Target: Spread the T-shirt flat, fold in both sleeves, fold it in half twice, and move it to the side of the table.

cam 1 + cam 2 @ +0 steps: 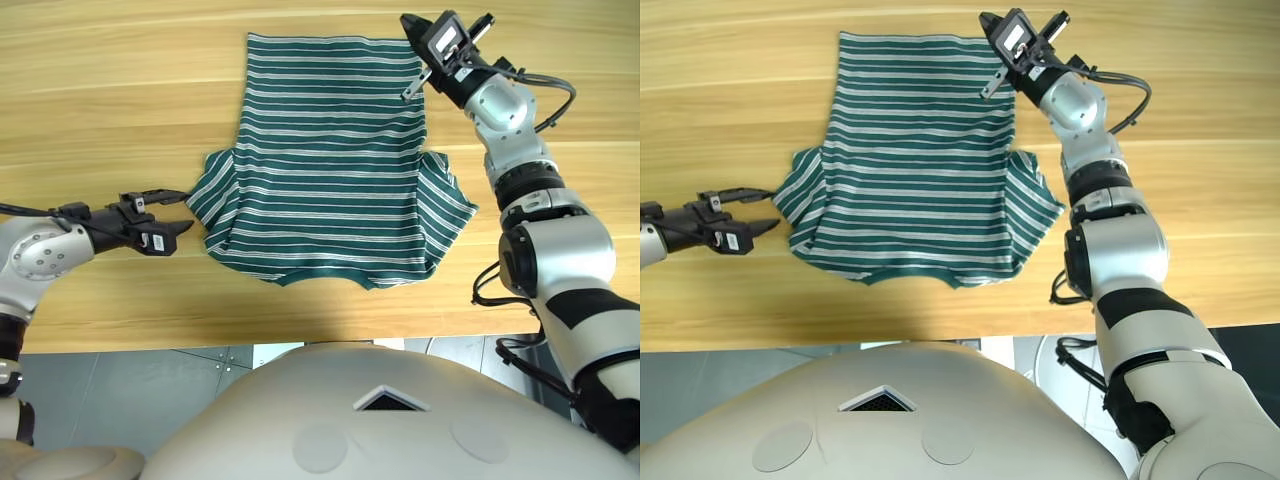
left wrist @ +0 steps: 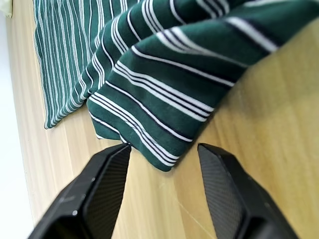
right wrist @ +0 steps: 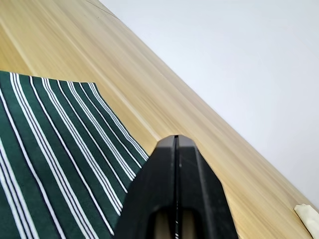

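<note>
One wooden table [image 1: 100, 80] carries everything, its planks showing on every side of the T-shirt [image 1: 330, 160]. The T-shirt, dark green with thin white stripes, lies opened out near the middle of the table. Its straight hem is on the side away from the robot and its collar edge on the side toward the robot. The body of the shirt lies mostly flat, with a few soft ridges low down. Both short sleeves stick out sideways and look rumpled. The left sleeve [image 1: 205, 195] is bunched into folds and the right sleeve [image 1: 448, 200] curls at its edge.

The right gripper [image 1: 408, 22] hangs at the shirt's far right hem corner. Its fingers [image 3: 164, 174] are pressed together, and the hem edge runs up to them. Whether any cloth is caught between them cannot be told.

The left gripper [image 1: 183, 212] sits low, just beside the tip of the left sleeve. Its fingers [image 2: 107, 184] are spread, and the sleeve's corner lies in the gap between them. Contact with the cloth cannot be judged.

A small pale scrap [image 3: 306, 214] lies on the wood well apart from the T-shirt, out by the table's far edge.
</note>
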